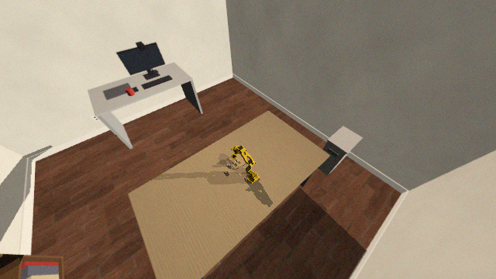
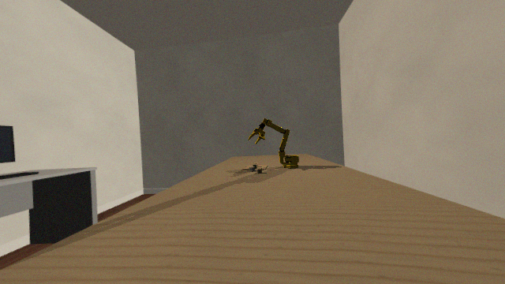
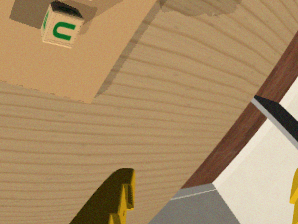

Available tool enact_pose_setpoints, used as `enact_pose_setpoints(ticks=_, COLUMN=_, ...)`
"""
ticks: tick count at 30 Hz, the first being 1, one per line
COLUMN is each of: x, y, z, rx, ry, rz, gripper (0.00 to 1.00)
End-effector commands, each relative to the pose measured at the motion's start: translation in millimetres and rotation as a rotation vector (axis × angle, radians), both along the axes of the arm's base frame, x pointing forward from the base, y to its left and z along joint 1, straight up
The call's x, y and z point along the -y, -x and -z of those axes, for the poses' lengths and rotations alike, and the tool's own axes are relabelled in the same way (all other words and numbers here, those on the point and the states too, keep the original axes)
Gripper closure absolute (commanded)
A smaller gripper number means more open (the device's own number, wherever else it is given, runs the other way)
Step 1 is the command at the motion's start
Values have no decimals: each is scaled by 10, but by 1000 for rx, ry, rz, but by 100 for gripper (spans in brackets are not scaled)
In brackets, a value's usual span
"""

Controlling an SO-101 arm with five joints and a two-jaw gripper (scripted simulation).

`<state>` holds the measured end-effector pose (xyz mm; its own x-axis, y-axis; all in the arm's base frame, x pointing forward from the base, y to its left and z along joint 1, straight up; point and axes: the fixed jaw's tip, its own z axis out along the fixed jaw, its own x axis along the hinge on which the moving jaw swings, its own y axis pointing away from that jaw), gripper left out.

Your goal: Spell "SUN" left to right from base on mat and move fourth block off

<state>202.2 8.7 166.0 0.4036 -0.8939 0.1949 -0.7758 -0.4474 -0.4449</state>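
White desk (image 1: 139, 88) against pale wall; on top, dark monitor (image 1: 141, 58), black keyboard (image 1: 156, 82), red mug (image 1: 129, 91). Small white-topped cabinet (image 1: 346, 139) by gray wall (image 1: 341, 58). Brown plank floor (image 1: 89, 186) (image 3: 237, 135).

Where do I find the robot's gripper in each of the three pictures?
Top: gripper, just left of centre.
Exterior: near the middle, above the table.
Wrist: fingers along the bottom edge, one left of centre, one far right.
Shared landmark: the wooden table.
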Motion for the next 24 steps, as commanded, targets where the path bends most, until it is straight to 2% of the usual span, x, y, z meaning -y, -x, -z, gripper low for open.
enact_pose_setpoints(ticks=1, x=-48, y=-59, z=-139, rx=73, ry=46, rz=-112, gripper=68)
enact_pose_setpoints(ticks=14, x=-235, y=-209, z=-176, rx=112, ry=329, rz=-674, gripper=68)
enact_pose_setpoints(ticks=16, x=-235, y=-209, z=-176, rx=112, ry=329, rz=-674, gripper=68)
enact_pose_setpoints(ticks=24, x=-381, y=-297, z=-194, rx=148, ry=513, rz=-1029, gripper=68)
